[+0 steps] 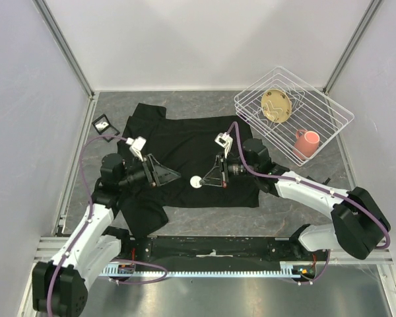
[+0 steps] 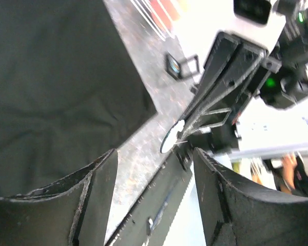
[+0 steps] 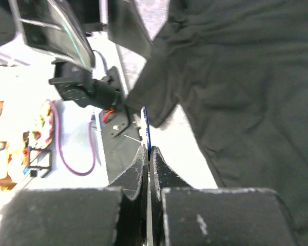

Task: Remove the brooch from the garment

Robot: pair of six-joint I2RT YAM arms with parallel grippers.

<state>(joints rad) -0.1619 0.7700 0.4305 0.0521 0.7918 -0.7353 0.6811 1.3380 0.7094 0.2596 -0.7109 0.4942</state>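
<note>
The garment [image 1: 185,155], a black T-shirt, lies spread on the grey table [image 1: 204,218]. The brooch [image 1: 196,182], a small white disc, hangs over the shirt's lower middle. My right gripper [image 1: 203,181] is shut on it. In the right wrist view the brooch [image 3: 148,132] shows edge-on with a blue rim between the closed right gripper [image 3: 148,154], a thin pin sticking out bare to its left. My left gripper [image 1: 176,177] stands open just left of the brooch. In the left wrist view the brooch [image 2: 172,137] sits beyond the open left gripper [image 2: 154,164], nothing between its fingers [image 2: 95,200].
A white wire basket [image 1: 330,109] at the back right holds a tan plate [image 1: 277,105] and a pink mug [image 1: 307,142]. A small black-framed item [image 1: 103,124] lies left of the shirt. Grey walls close in both sides.
</note>
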